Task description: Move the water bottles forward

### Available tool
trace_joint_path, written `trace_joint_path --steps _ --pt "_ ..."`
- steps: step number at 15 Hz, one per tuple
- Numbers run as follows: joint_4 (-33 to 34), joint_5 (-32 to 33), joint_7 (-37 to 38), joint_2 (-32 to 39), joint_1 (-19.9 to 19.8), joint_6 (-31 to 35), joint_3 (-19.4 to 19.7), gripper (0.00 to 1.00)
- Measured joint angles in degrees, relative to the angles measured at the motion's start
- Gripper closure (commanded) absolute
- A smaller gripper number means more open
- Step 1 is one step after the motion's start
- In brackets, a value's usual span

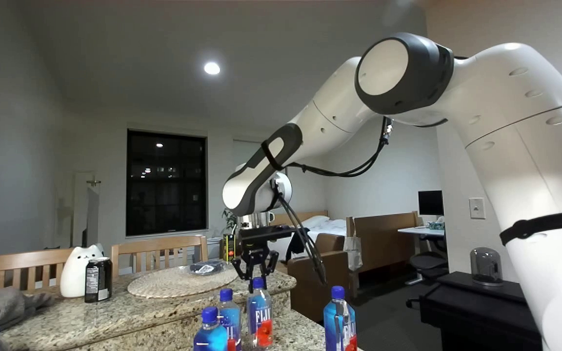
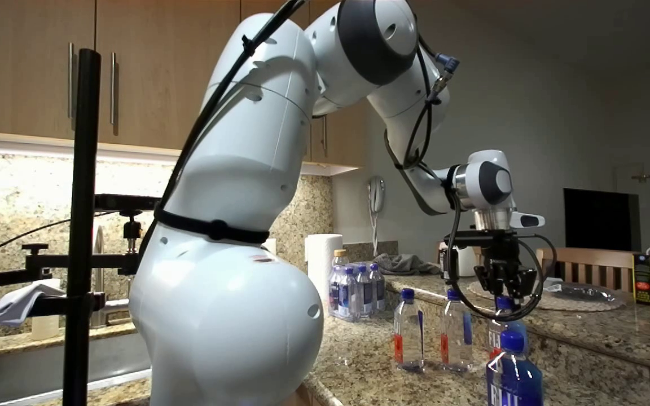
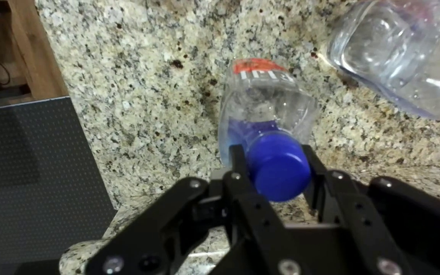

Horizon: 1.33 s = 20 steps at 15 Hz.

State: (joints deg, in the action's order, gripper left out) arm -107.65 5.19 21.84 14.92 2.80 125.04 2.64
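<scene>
Several clear water bottles with blue caps stand on the granite counter. My gripper (image 3: 272,152) points down with its black fingers on both sides of one bottle's cap, appearing to touch it. This bottle (image 3: 266,97) is upright in an exterior view (image 1: 260,317); I cannot tell whether its base rests on the counter. The gripper also shows in both exterior views (image 1: 256,279) (image 2: 508,292). Other bottles stand close by (image 1: 230,319) (image 1: 211,337) and apart (image 1: 339,324). In an exterior view, two stand further left (image 2: 408,335) (image 2: 456,338) and one in front (image 2: 514,378). Another bottle (image 3: 399,57) shows in the wrist view.
A grouped set of bottles (image 2: 356,293) stands near a paper towel roll (image 2: 323,265). A raised granite ledge (image 1: 115,317) bears a woven mat (image 1: 164,283), black can (image 1: 98,280), white cat figure (image 1: 72,275) and grey towel (image 1: 3,304). A drink carton (image 2: 645,279) stands there.
</scene>
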Motion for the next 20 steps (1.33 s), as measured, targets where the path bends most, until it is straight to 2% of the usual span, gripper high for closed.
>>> trace_joint_path --steps 5,10,14,20 --pt "-0.3 0.1 0.0 -2.0 0.3 -5.7 0.2 0.85" --pt "-4.3 0.1 0.0 -8.5 0.5 -9.7 -0.5 0.85" --pt "-11.3 0.1 0.0 -14.5 0.5 -9.0 -0.7 0.85" --pt "-22.6 0.2 -0.5 -21.7 0.3 -2.4 -1.5 0.86"
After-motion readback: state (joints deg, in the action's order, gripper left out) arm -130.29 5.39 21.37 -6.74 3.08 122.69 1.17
